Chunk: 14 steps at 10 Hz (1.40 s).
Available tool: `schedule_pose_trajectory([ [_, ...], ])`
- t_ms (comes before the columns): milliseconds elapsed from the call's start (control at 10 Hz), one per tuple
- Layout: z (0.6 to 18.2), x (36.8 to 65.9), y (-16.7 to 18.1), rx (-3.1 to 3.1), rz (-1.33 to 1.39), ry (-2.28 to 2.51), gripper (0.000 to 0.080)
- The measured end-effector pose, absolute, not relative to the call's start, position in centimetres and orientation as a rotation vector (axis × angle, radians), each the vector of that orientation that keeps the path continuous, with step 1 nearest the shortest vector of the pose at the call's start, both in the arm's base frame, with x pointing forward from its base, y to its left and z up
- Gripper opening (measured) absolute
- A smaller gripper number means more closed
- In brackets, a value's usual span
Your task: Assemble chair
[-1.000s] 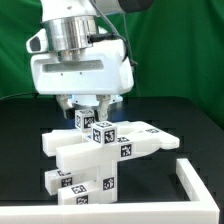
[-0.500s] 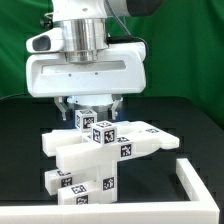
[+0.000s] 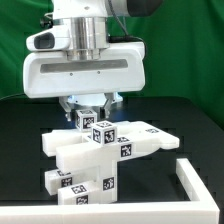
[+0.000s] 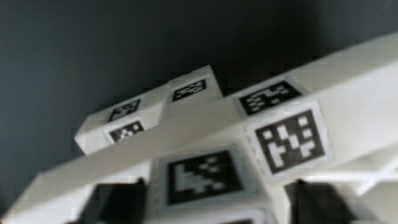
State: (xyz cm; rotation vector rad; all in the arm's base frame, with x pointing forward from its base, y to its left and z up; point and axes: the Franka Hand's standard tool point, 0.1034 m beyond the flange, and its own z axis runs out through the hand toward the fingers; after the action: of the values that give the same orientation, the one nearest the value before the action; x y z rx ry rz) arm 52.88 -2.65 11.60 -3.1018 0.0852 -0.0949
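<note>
One white frame [image 3: 190, 176] beside chair [image 3: 100, 150].

probably a lab: green curtain [image 3: 185, 40], black table [image 3: 25, 130], tagged parts [image 3: 100, 150].

Matte white chair [image 3: 105, 150], glossy plastic arm [image 3: 82, 75].

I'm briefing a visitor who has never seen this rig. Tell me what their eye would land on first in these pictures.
First, the big glossy robot arm filling the upper half of the exterior view, its gripper hanging just above the furniture. Next, the chair, a stack of white blocky pieces dotted with black-and-white tags, on the black table at centre. A white frame rail borders the exterior view's lower right corner.
</note>
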Motion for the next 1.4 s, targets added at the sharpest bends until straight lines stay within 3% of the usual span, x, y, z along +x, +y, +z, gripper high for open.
schedule_pose_trajectory([
  [700, 11.53, 53.32, -2.7, -2.731, -0.118, 1.351, 0.0284],
  [1000, 11.54, 53.4, -2.73, -2.706, -0.121, 1.369, 0.0284],
  [1100, 11.5, 53.37, -2.76, -2.735, -0.122, 1.322, 0.0344],
  [1200, 11.46, 53.2, -2.88, -2.891, -0.106, 1.005, 0.0565],
  [1300, 11.74, 53.4, -3.13, -2.991, -0.062, 0.705, 0.0565],
  [1400, 11.85, 53.47, -3.01, -3.025, -0.041, 0.56, 0.0627],
])
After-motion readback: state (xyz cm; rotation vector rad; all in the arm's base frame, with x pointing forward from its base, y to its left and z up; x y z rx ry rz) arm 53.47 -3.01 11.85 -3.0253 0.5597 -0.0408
